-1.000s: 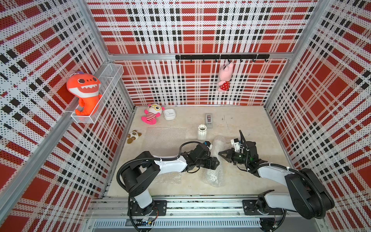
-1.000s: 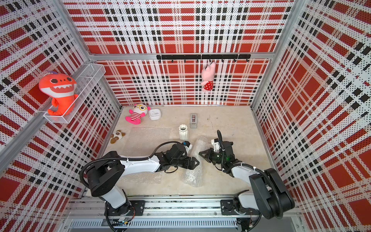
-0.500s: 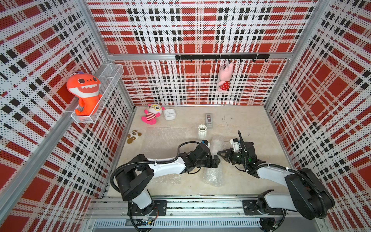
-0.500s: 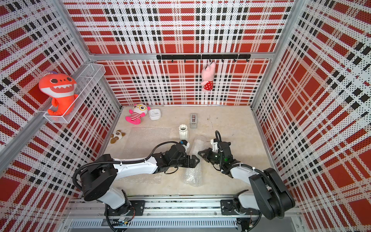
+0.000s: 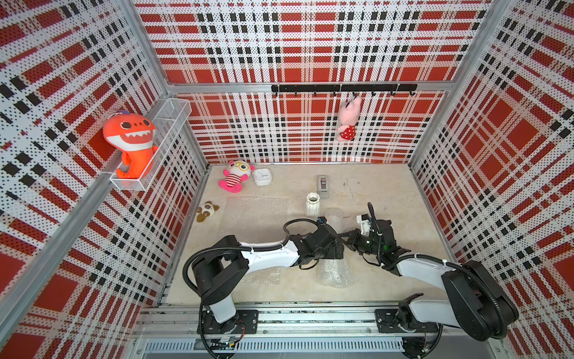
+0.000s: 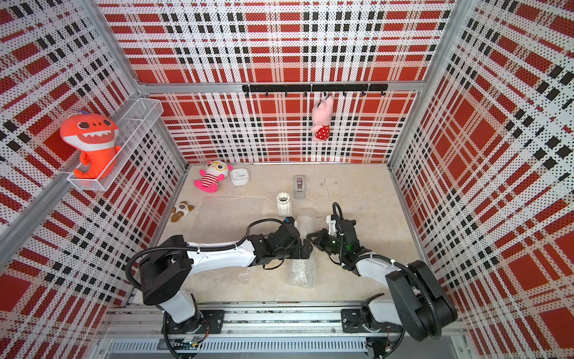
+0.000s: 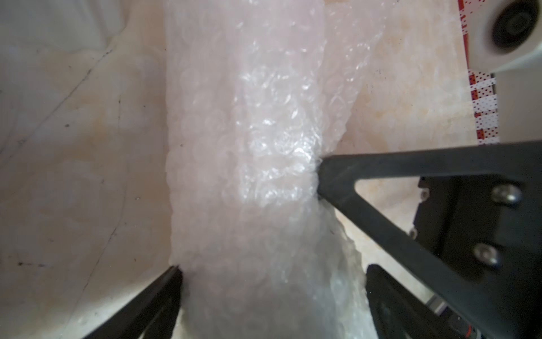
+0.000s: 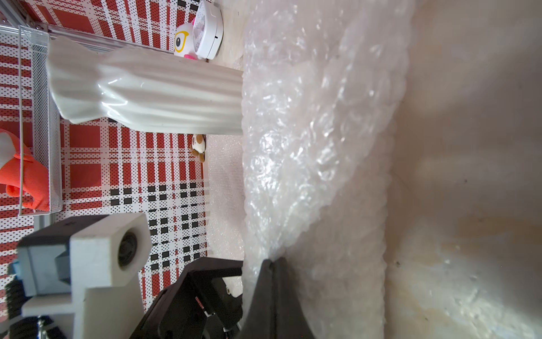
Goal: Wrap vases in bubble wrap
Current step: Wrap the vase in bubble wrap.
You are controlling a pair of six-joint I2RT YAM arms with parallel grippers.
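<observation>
A white ribbed vase (image 5: pixel 312 203) (image 6: pixel 283 203) (image 8: pixel 164 94) stands upright mid-table. Just in front of it lies a rolled bundle of bubble wrap (image 5: pixel 334 270) (image 6: pixel 301 270) (image 7: pixel 258 146) (image 8: pixel 316 117); I cannot make out what is inside it. My left gripper (image 5: pixel 338 250) (image 6: pixel 306 248) (image 7: pixel 272 278) is open wide, its fingers on either side of the bundle. From the other side my right gripper (image 5: pixel 343 236) (image 6: pixel 310 237) (image 8: pixel 271 264) is shut on a fold of the wrap's edge. A second, flat bubble wrap sheet (image 5: pixel 256 214) (image 6: pixel 231 214) lies to the left.
A grey tape dispenser (image 5: pixel 323 186) stands behind the vase. A white box (image 5: pixel 262 177) and a pink plush (image 5: pixel 234 178) sit at the back left, a small brown and cream toy (image 5: pixel 206 211) by the left wall. A wire shelf (image 5: pixel 174 112) holds an orange shark.
My left arm has turned its gripper a little, so its jaws, opened slightly wider, now straddle the bundle. The right gripper has stayed shut on the wrap, shifting only slightly.
</observation>
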